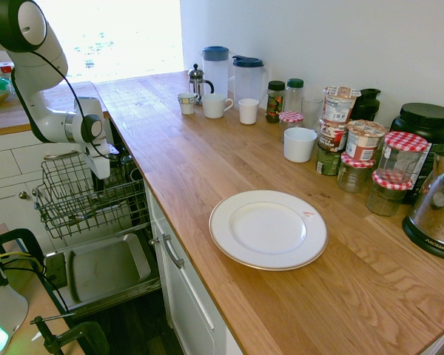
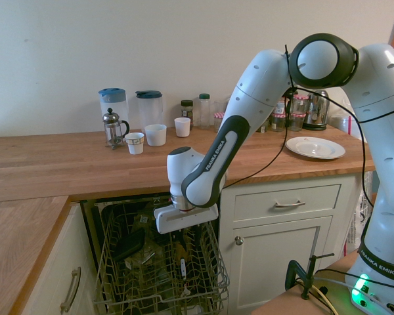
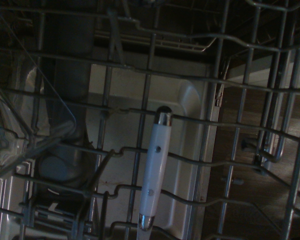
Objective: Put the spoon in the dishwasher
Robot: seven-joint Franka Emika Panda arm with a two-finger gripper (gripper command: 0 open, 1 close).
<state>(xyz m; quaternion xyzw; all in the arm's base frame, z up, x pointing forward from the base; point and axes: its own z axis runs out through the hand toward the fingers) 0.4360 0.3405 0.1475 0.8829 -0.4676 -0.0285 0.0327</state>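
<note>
Spoon (image 3: 155, 175): pale slim handle w/ metal end cap shows in wrist view, lying across the wires of the dishwasher rack (image 2: 159, 275); bowl not visible. In second ext. view a small pale-handled piece (image 2: 182, 268) sits inside the rack just below the gripper (image 2: 184, 246), prob. same spoon. Fingers: partly open and still opening, can't tell whether they touch the spoon. Rack is pulled out over the open grey dishwasher door (image 1: 103, 270), arm reaching down into it. Wooden countertop (image 1: 229, 170) beside the dishwasher: white plate (image 1: 268, 229) near edge, white mugs (image 1: 216, 106), French press (image 1: 197, 81), 2 blue-lidded jugs (image 1: 216, 66), jars w/ red check lids (image 1: 399, 159) far right, kettle (image 1: 438, 211) at far right edge.
</note>
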